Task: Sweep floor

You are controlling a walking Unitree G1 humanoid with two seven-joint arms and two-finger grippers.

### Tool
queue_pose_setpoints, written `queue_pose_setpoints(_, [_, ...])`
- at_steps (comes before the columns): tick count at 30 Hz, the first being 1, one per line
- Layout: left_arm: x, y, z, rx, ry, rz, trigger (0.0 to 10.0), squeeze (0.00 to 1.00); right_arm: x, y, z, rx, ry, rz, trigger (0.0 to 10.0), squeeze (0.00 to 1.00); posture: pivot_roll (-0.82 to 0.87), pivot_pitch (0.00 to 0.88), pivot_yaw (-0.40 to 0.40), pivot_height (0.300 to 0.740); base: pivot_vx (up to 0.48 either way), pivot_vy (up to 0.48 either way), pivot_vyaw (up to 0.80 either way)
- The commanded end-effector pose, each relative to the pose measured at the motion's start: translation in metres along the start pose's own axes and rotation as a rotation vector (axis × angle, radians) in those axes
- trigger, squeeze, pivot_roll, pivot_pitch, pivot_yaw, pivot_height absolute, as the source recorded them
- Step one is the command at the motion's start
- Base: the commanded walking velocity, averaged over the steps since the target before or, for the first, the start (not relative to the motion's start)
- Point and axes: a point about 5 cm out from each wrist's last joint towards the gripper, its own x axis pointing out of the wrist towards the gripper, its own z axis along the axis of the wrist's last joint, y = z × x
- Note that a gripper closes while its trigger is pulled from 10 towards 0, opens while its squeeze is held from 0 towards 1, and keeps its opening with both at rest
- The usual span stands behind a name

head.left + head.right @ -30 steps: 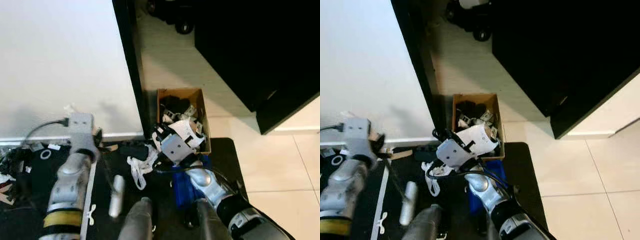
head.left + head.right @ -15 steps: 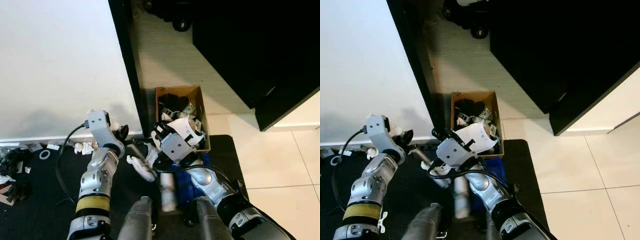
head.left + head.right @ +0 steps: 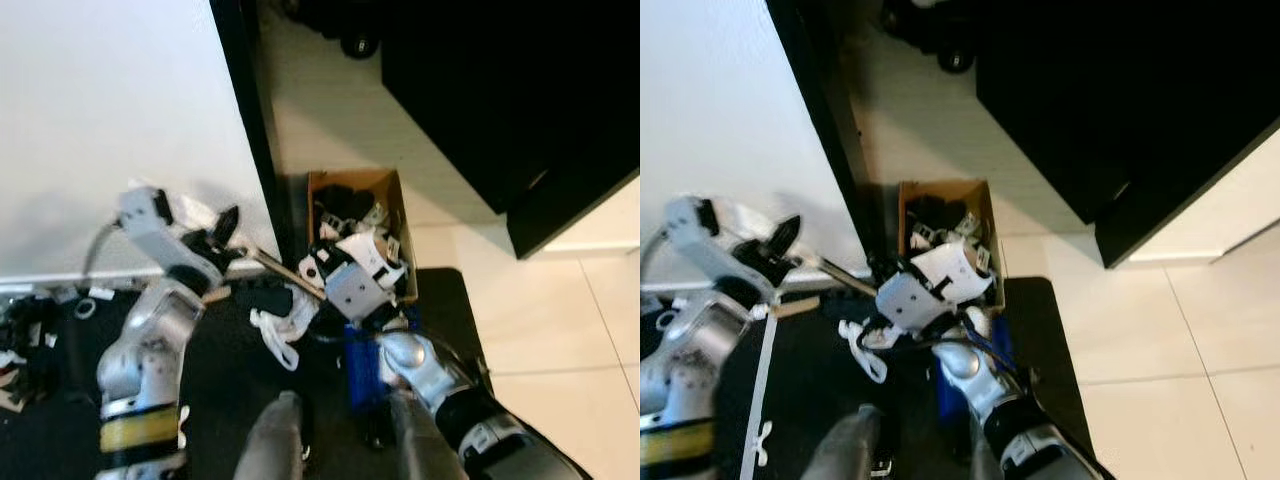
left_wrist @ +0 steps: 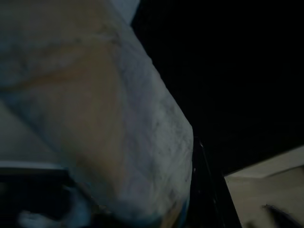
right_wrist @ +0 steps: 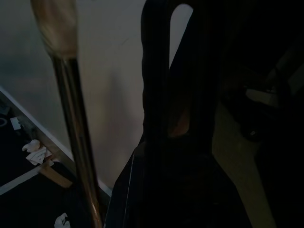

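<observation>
The broom handle [image 3: 285, 274] is a thin metallic rod running between the two grippers, its long axis lying across the scene, its left end higher and nearer the wall, its right end lower. In the right wrist view the handle [image 5: 76, 128] shows a pale tan tip at one end with the shaft cut off by the frame edge. The broom's head cannot be made out in any view.

The left gripper [image 3: 222, 232] is raised on the left, close to the white wall [image 3: 110, 120], its black fingers at the handle's upper end. Motion blur prevents a reading of whether they are clenched or released. The left wrist view is mostly dark and smeared; a pale blurred surface cannot be identified.

The right gripper [image 3: 312, 275] sits at centre, at the handle's lower end. Its fingers are hidden behind the wrist housing, so whether they grasp the handle cannot be told.

A cardboard box [image 3: 397, 195] of dark and white clutter stands just beyond the right gripper, beside a black door frame [image 3: 250, 130]. A white cloth [image 3: 275, 330] lies on the black mat [image 3: 455, 310]. Small litter [image 3: 30, 330] lies at far left, blurred.
</observation>
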Motion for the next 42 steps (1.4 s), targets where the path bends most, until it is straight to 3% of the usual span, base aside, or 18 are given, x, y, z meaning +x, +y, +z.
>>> queue_pose_setpoints(1, [-0.007,0.005,0.003,0.06,0.011,0.014,10.0,0.0,-0.011,0.007,-0.013,0.033,0.075,0.017,10.0,0.0,0.15,0.263,0.004,0.74,0.0,0.0,0.0])
queue_pose_setpoints(3, [-0.014,0.011,-0.004,0.161,0.089,0.042,10.0,0.0,-0.011,0.007,-0.013,0.033,0.075,0.018,10.0,0.0,0.16,0.264,0.001,0.74,0.0,0.0,0.0])
queue_pose_setpoints(11, [-0.01,0.02,-0.047,0.168,0.225,0.128,10.0,0.0,-0.01,0.007,-0.012,0.033,0.07,0.021,10.0,0.0,0.14,0.275,-0.006,0.74,0.0,0.0,0.0])
queue_pose_setpoints(13, [-0.004,0.026,-0.073,0.158,0.281,0.174,10.0,0.0,-0.009,0.008,-0.011,0.031,0.065,0.024,10.0,0.0,0.12,0.279,-0.006,0.74,0.0,0.0,0.0])
queue_pose_setpoints(18, [0.001,0.025,-0.09,0.168,0.324,0.192,10.0,0.0,-0.011,0.006,-0.011,0.026,0.061,0.023,10.0,0.0,0.1,0.278,0.0,0.74,0.0,0.0,0.0])
queue_pose_setpoints(22, [0.004,0.009,-0.067,0.113,0.227,0.09,10.0,0.0,-0.016,0.001,-0.015,0.018,0.072,0.002,10.0,0.0,0.1,0.272,0.015,0.74,0.0,0.0,0.0])
queue_pose_setpoints(26, [0.002,0.003,-0.052,0.099,0.179,0.029,10.0,0.0,-0.017,0.001,-0.016,0.017,0.077,0.0,10.0,0.0,0.1,0.27,0.017,0.74,0.0,0.0,0.0])
queue_pose_setpoints(27, [-0.002,-0.004,-0.033,0.11,0.123,-0.031,10.0,0.0,-0.018,0.001,-0.016,0.018,0.079,-0.002,10.0,0.0,0.11,0.269,0.018,0.74,0.0,0.0,0.0])
queue_pose_setpoints(28, [-0.002,-0.004,-0.033,0.11,0.123,-0.031,10.0,0.0,-0.018,0.001,-0.016,0.018,0.079,-0.002,10.0,0.0,0.11,0.269,0.018,0.74,0.0,0.0,0.0])
queue_pose_setpoints(31, [-0.008,-0.014,-0.003,0.16,0.052,-0.104,10.0,0.0,-0.017,0.002,-0.016,0.02,0.08,-0.001,10.0,0.0,0.13,0.268,0.011,0.74,0.0,0.0,0.0])
queue_pose_setpoints(32, [-0.008,-0.014,-0.003,0.16,0.052,-0.104,10.0,0.0,-0.017,0.002,-0.016,0.02,0.08,-0.001,10.0,0.0,0.13,0.268,0.011,0.74,0.0,0.0,0.0])
queue_pose_setpoints(35, [-0.02,-0.029,0.032,0.235,-0.011,-0.191,10.0,0.0,-0.014,-0.001,-0.015,0.023,0.075,0.0,10.0,0.0,0.16,0.265,0.008,0.74,0.0,0.0,0.0])
queue_pose_setpoints(37, [-0.024,-0.032,0.036,0.249,-0.014,-0.208,10.0,0.0,-0.014,-0.002,-0.014,0.023,0.073,0.0,10.0,0.0,0.16,0.265,0.008,0.74,0.0,0.0,0.0])
queue_pose_setpoints(38, [-0.035,-0.035,0.048,0.305,-0.001,-0.249,10.0,0.0,-0.011,-0.006,-0.012,0.024,0.059,-0.012,10.0,0.0,0.16,0.263,0.008,0.74,0.0,0.0,0.0])
queue_pose_setpoints(42, [-0.05,-0.035,0.059,0.381,0.036,-0.274,10.0,0.0,-0.009,-0.013,-0.007,0.03,0.036,-0.036,10.0,0.0,0.18,0.262,0.01,0.74,0.0,0.0,0.0])
